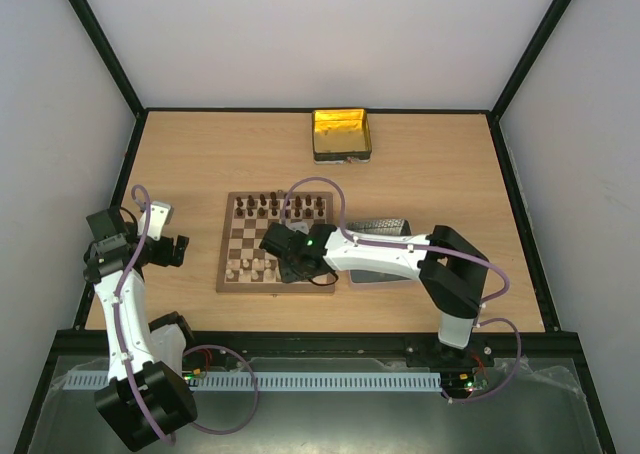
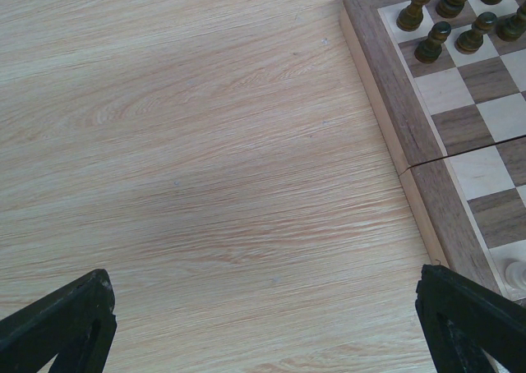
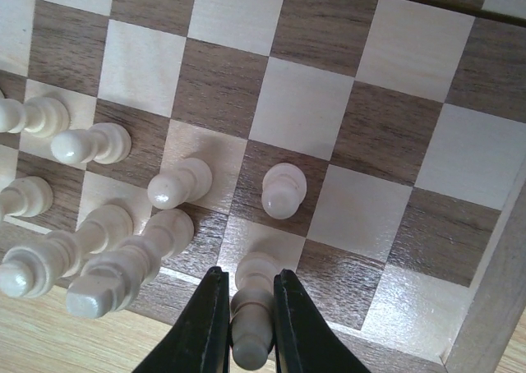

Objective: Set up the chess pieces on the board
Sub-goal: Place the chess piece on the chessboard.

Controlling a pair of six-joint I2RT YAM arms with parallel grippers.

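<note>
The board lies mid-table. Dark brown pieces fill its far rows and cream pieces stand along its near rows. My right gripper is low over the near edge. In the right wrist view the right gripper is shut on a tall cream piece whose base rests on a near-row cream square. A cream pawn stands just ahead of it, and more cream pieces stand to the left. My left gripper is open and empty over bare table, left of the board.
A shiny yellow tin sits at the back of the table. A grey metal tray lies right of the board, partly under my right arm. The board's right border is close to the held piece.
</note>
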